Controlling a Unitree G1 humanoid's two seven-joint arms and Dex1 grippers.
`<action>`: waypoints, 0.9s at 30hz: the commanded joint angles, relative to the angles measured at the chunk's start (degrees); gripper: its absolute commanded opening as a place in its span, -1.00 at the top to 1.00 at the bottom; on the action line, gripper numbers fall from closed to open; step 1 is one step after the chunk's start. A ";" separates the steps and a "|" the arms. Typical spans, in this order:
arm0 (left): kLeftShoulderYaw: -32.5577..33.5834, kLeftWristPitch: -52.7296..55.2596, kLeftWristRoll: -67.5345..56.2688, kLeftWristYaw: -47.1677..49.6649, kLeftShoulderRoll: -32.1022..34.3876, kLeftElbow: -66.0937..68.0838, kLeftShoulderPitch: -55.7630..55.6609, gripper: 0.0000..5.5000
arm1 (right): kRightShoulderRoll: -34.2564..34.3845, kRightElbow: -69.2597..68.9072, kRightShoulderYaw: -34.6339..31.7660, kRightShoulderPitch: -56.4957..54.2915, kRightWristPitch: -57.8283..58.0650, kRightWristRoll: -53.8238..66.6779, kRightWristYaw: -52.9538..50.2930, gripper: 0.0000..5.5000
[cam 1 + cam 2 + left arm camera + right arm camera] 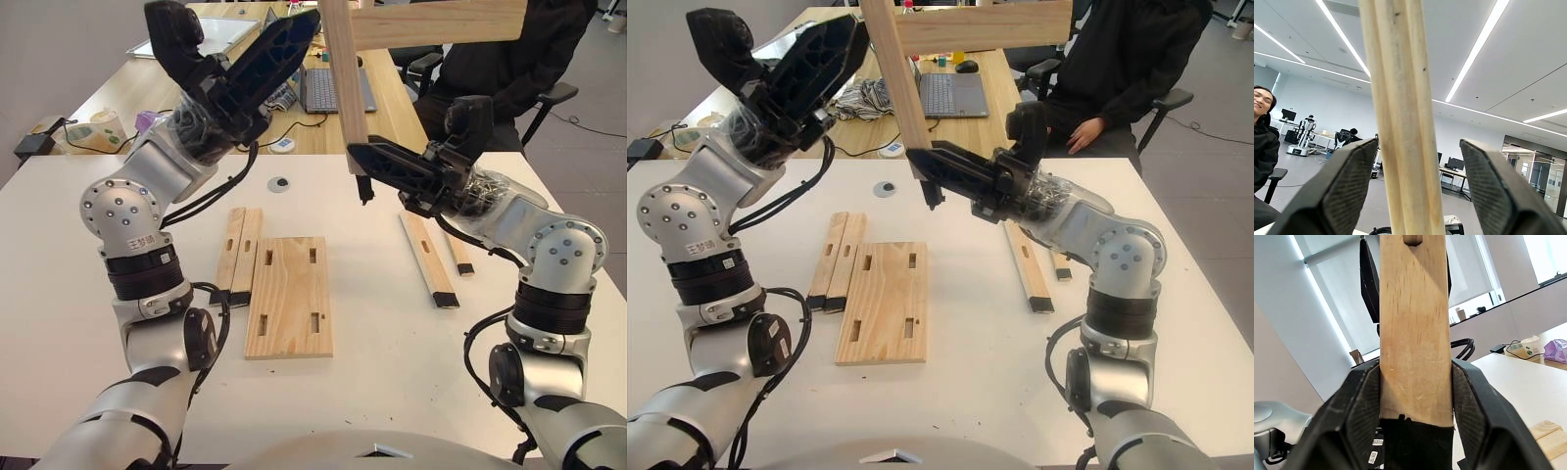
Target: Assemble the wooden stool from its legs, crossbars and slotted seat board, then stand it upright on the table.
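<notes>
Over the table (392, 333), right jaws clamp leg (345, 78).

The seat board (289, 296) is pale honey wood with fine straight grain and four dark slots. The legs (239, 255) on the white table (392, 372) are the same light wood, tipped black. The held leg (345, 78) is tan with a black foot. The left gripper (1418, 147) and right gripper (1415, 377) are black, with finely ribbed pads.

Slotted seat board (289, 297) flat between loose legs (239, 253); leg-crossbar assembly (347, 88) aloft.
</notes>
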 commanded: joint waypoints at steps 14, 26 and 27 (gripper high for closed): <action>-6.10 -0.62 6.24 -7.81 7.92 0.12 1.84 0.21 | -7.73 -0.49 6.11 2.69 -4.04 -10.79 12.92 0.27; -6.09 -11.00 14.97 -13.01 11.33 1.30 6.09 0.25 | -9.62 -0.80 10.99 6.05 -7.37 -19.28 13.62 -0.40; -7.00 -11.75 16.72 -15.27 13.27 -0.12 8.82 0.26 | -10.83 -0.82 13.08 7.43 -9.20 -22.38 14.67 -0.51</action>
